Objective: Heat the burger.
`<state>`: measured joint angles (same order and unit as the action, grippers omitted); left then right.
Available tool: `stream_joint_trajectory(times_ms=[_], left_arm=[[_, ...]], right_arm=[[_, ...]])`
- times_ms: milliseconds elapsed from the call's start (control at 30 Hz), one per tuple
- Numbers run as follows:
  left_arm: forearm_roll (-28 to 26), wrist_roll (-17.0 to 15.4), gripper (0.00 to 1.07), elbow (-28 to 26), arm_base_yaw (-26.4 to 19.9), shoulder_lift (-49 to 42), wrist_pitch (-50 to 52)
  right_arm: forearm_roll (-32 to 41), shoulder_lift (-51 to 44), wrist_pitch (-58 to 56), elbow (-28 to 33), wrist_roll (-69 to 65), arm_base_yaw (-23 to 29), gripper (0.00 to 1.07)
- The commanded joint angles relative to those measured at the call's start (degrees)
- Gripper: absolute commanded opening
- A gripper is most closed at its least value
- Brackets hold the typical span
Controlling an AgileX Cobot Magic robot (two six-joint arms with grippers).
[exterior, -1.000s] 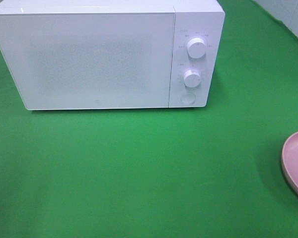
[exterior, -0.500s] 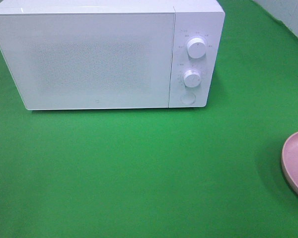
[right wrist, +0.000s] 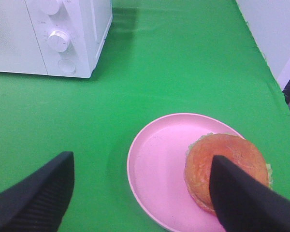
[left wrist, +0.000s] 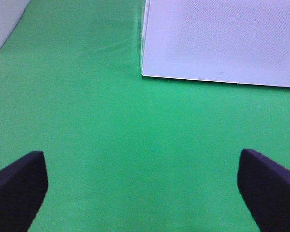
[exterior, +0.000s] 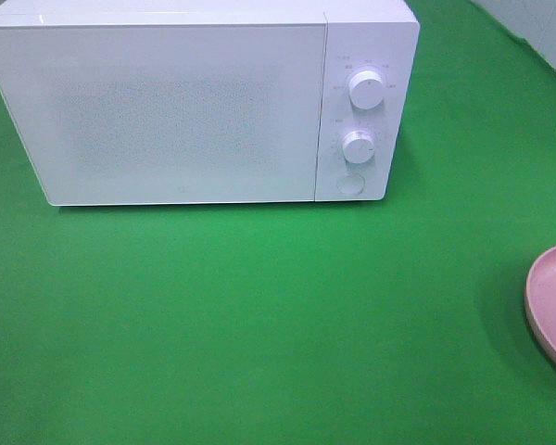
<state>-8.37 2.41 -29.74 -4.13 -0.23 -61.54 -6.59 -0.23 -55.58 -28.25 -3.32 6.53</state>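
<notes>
The burger [right wrist: 217, 162], with a glossy golden-brown bun and a fringe of lettuce, sits off-centre on a pink plate [right wrist: 154, 169] in the right wrist view. My right gripper [right wrist: 141, 162] hovers open above the plate; one finger [right wrist: 246, 198] covers part of the bun, and nothing is between the fingers. In the high view only the plate's rim [exterior: 549, 301] shows at the right edge, and the burger is out of frame. The white microwave [exterior: 185, 107] stands at the back left with its door shut. My left gripper [left wrist: 141, 164] is open over bare cloth near the microwave's [left wrist: 217, 38] lower left corner.
Two round knobs [exterior: 366, 90] [exterior: 358, 146] and a round button [exterior: 350, 184] sit on the microwave's right panel. A green cloth [exterior: 259, 315] covers the table. A pale wall [right wrist: 280, 29] borders the cloth's right edge.
</notes>
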Motion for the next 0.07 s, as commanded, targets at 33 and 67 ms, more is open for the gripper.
stream_joint_trajectory(times_ms=[33, 67], left_arm=[[-0.11, -0.11, 1.0, 0.29, -0.23, -1.26, 0.46], [-0.11, -0.11, 1.0, 0.29, -0.23, -1.26, 0.46]], right_arm=[[0.06, -1.55, 0.63, 0.11, 0.46, -0.4, 0.75], [0.06, -1.55, 0.63, 0.11, 0.46, -0.4, 0.75]])
